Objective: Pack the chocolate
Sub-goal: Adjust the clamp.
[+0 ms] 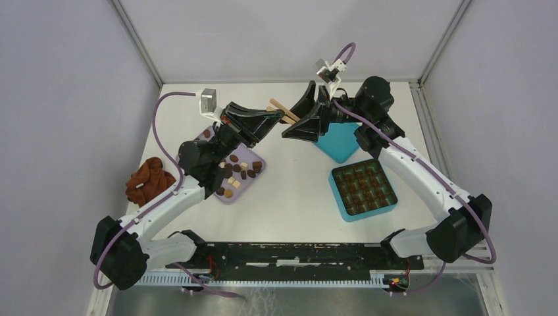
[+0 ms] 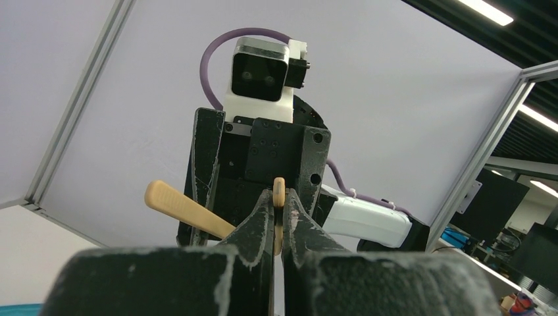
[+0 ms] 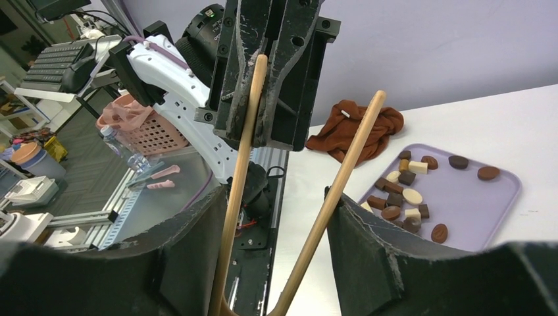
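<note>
Several small chocolate pieces, dark brown, mid brown and cream, lie on a lilac tray; they also show in the right wrist view. The teal box holds an empty brown grid. Both grippers meet in the air above the table's far middle, with a pair of wooden tongs between them. My left gripper is shut on the tip of one tong arm. My right gripper has its jaws wide, one against each spread arm of the tongs near their bend.
A rust-brown cloth lump lies left of the tray. A teal lid lies behind the box, under the right arm. White walls with metal rails close the table's far and side edges.
</note>
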You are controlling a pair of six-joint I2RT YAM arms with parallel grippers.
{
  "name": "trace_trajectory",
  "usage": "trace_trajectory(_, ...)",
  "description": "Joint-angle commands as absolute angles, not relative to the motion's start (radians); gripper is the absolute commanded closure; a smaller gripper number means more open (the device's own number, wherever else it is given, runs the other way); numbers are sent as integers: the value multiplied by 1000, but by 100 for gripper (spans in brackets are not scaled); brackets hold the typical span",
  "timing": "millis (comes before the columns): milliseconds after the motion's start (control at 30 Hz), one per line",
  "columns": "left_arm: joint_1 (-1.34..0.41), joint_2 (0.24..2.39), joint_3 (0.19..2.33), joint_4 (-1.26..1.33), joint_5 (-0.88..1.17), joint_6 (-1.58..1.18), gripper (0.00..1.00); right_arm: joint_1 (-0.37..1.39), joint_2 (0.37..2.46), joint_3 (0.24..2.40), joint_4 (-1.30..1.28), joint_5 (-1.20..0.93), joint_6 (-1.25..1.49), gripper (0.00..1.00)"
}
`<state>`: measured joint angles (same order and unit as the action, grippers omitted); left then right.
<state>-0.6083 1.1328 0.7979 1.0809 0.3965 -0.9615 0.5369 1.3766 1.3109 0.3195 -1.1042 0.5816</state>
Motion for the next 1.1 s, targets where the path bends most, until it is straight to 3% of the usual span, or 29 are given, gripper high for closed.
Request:
trace_trajectory(0, -611, 1151, 796, 1100, 422, -973, 98, 553, 1382, 1322, 382, -1107, 619, 38)
trace_trajectory(433, -607, 1125, 792, 1026, 477, -905, 98, 558, 1371, 1304, 360, -1151, 637, 38)
trace_trajectory(700, -604, 1115, 786, 1022, 485, -897, 98, 558, 1364, 1303, 316, -1153, 601, 52)
trace_trajectory(1067, -603, 1093, 765, 1022, 477, -885, 98, 558, 1352, 1264, 443, -1176, 715, 50)
